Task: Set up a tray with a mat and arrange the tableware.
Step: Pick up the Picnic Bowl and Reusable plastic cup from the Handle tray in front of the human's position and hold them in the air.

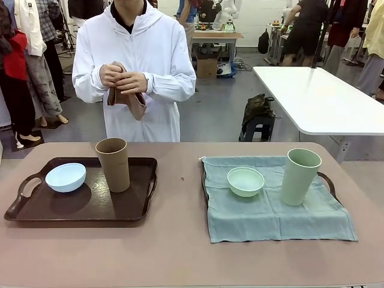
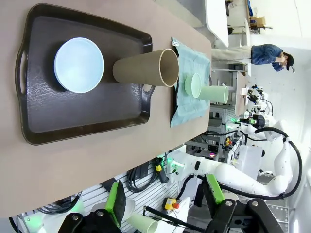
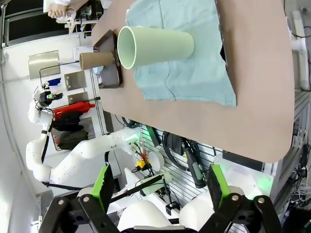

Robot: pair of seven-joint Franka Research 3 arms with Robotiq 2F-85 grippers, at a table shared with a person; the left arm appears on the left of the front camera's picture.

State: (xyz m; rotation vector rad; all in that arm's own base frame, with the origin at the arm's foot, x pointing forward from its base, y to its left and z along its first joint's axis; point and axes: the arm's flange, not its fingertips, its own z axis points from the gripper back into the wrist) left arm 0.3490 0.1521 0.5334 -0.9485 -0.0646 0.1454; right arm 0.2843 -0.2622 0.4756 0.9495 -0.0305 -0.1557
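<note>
A dark brown tray point(image 1: 78, 217) at the left holds a pale blue bowl point(image 1: 66, 177) and a tan-brown cup point(image 1: 113, 165), both upright. At the right, a teal cloth mat point(image 1: 270, 216) covers a second tray, whose handle point(image 1: 327, 179) peeks out. A mint green bowl point(image 1: 245, 181) and a pale green cup point(image 1: 299, 177) stand on the mat. My left gripper point(image 2: 165, 199) hangs open off the table's near side, facing the brown tray point(image 2: 73, 121). My right gripper point(image 3: 160, 184) is open too, back from the table, with the green cup point(image 3: 155, 46) ahead of it.
Across the table a person in a white hooded jacket holds a folded brown cloth point(image 1: 129, 96) in both hands at chest height. Bare table point(image 1: 180, 252) lies between the trays and along the near edge. A white table point(image 1: 318, 96) stands behind at the right.
</note>
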